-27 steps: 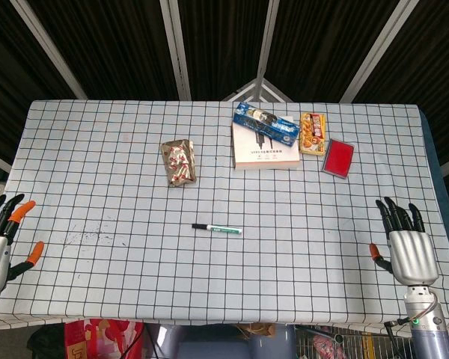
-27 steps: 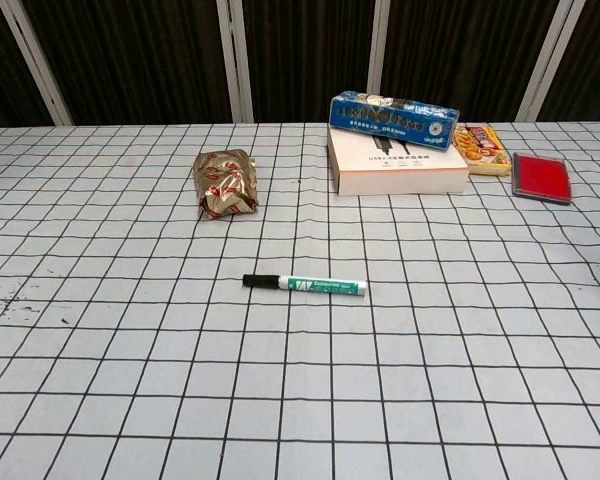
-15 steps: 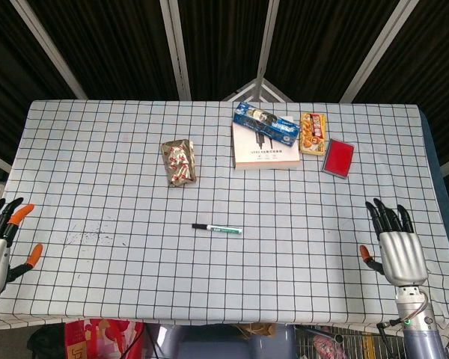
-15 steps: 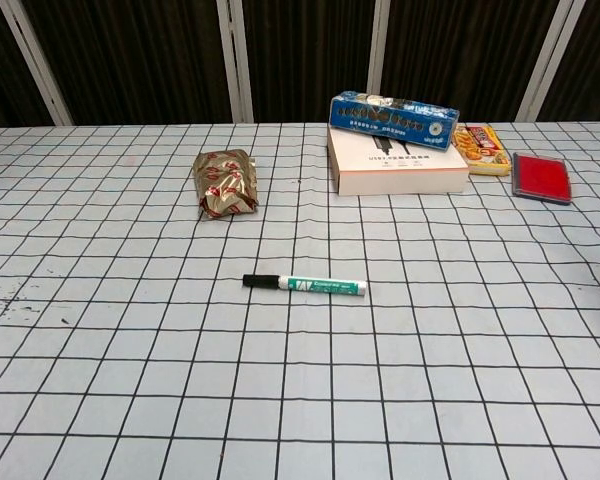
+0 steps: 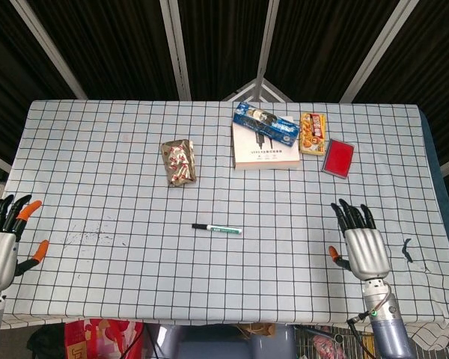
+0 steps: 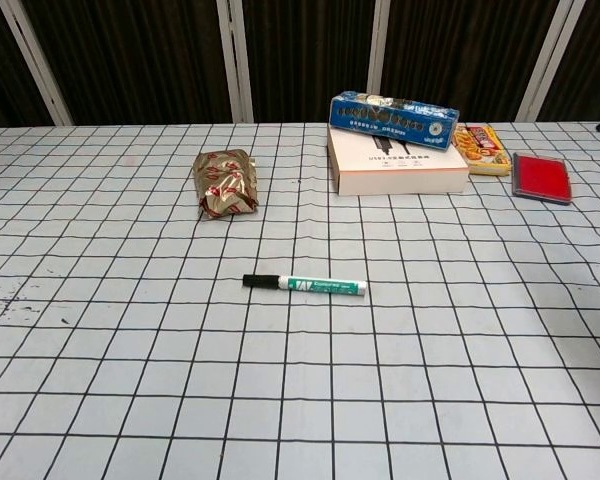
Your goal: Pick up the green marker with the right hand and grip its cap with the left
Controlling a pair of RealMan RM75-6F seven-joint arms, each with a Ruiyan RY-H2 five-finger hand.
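The marker [image 5: 217,228] lies mid-worktop, cap [image 5: 199,225] pointing left, suiting my left robot hand [image 5: 0,250]. Both hands, right robot hand [image 5: 364,249] included, hang released and empty, well apart from it.

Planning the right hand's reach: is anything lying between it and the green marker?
Nothing visible does. Only bare checked cloth lies between the right hand and the green marker; the other items sit further back.

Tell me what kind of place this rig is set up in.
Probably a lab or test bench: a table in a checked cloth, dark panels with metal struts behind, and staged props like the green marker and a boxed product.
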